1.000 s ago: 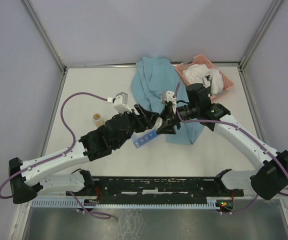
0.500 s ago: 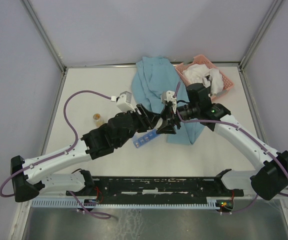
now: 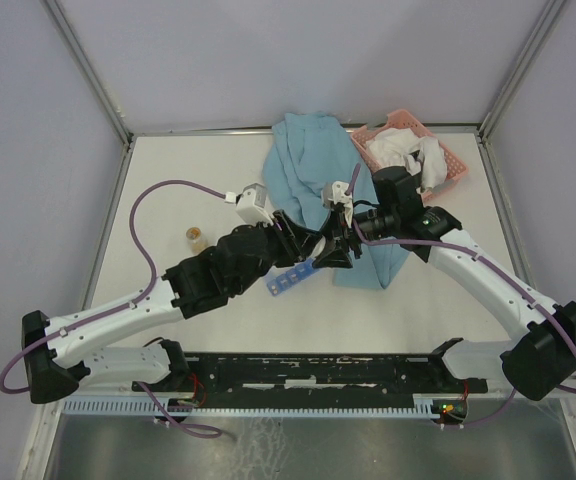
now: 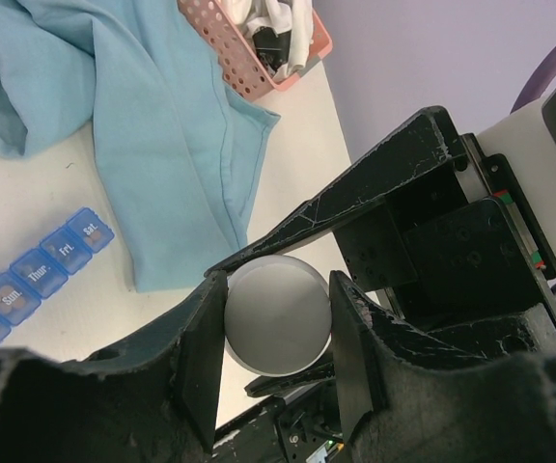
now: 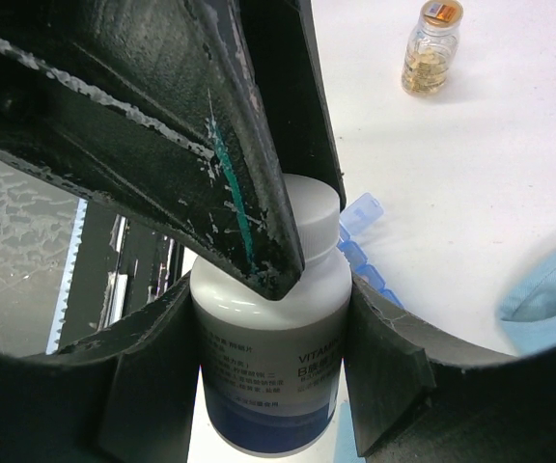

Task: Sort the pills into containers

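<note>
my right gripper (image 5: pixel 270 309) clamped on white vitamin bottle (image 5: pixel 264 405), my left gripper (image 4: pixel 278 299) closed around its cap (image 4: pixel 278 333), blue pill organiser (image 4: pixel 37 270) lying beside blue cloth (image 4: pixel 162 145)

Table (image 3: pixel 168 180): white top, with pale panels on its left, back and right sides.
Cloth (image 3: pixel 298 160): light blue and crumpled, spread from the back edge toward the middle.
Basket (image 3: pixel 455 168): pink mesh, at the back right, just beside the cloth.
Organiser strip (image 3: pixel 290 280): blue and translucent, lying diagonally mid-table beside the cloth's near edge.
Vial (image 3: pixel 198 238): small, glass, tan contents, standing upright left of the middle, well apart from the strip.
</note>
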